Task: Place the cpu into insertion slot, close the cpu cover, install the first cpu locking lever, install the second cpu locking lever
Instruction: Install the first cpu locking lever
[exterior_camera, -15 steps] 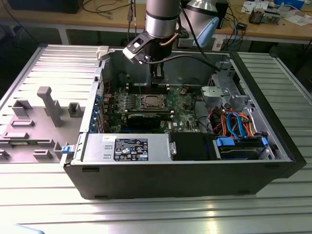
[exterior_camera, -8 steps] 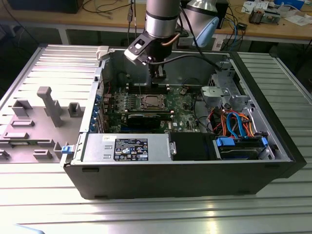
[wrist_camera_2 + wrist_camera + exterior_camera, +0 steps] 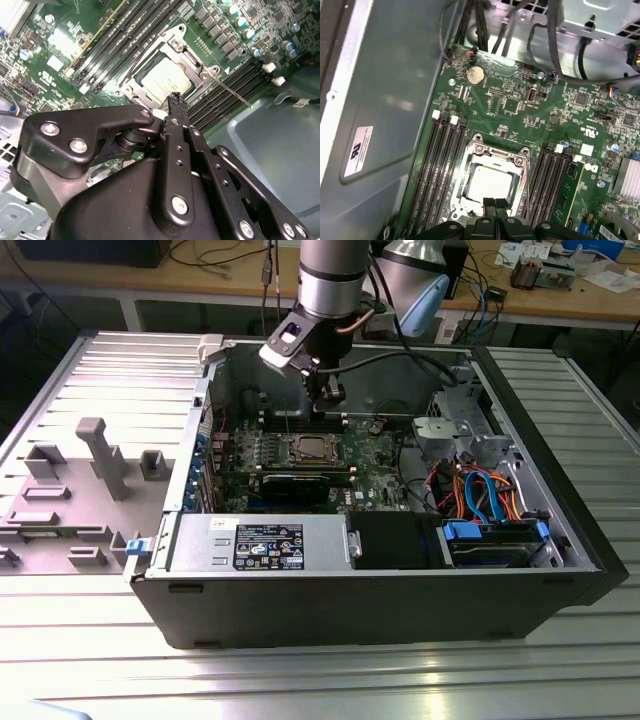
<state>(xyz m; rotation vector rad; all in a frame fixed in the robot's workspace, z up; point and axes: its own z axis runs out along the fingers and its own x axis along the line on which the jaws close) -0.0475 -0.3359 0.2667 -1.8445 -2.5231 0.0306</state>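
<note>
**Open computer case** [image 3: 380, 612]. It lies on its side on the ribbed metal surface [image 3: 300, 680], with the motherboard facing up.

**Claw** [image 3: 326, 398]. It hangs from the arm over the board. In both wrist views its tips sit above the socket's edge, just beside the chip. The fingers are pressed together and hold nothing.

**Cpu** [image 3: 490, 184]. It is seated in the insertion slot [image 3: 462, 194], and its dull silver top shows through the window.

**Cpu cover** [image 3: 496, 151]. It lies flat around the chip, with the frame down on all four sides.

**Step in hand, by my reckoning.** This is the locking levers, since placing and covering look done. A thin wire lever [image 3: 232, 93] juts from one corner of the socket, out across the neighbouring slots. I cannot tell from here whether it is latched.

**What the lever work calls for, as I judge it.** The closed tips go against a slim rod, which is then pushed down and tucked under its catch. The rod is springy and could easily slip off the tips.

**In the way.**
- Long black memory slots [image 3: 440, 165] flank the socket closely on both sides.
- The case wall rises just beyond them.

**Also present.**
- A coin cell [image 3: 475, 75] sits on the board.
- A black graphics card [image 3: 300, 485] lies near the socket.
- A labelled power supply [image 3: 265, 545] stands along the near wall.
- A drive cage [image 3: 470, 415] with orange and blue cables [image 3: 480, 490] is at the exterior view's right.
- A grey fixture plate [image 3: 100, 455] with upright blocks lies outside the case, at the exterior view's left.
</note>
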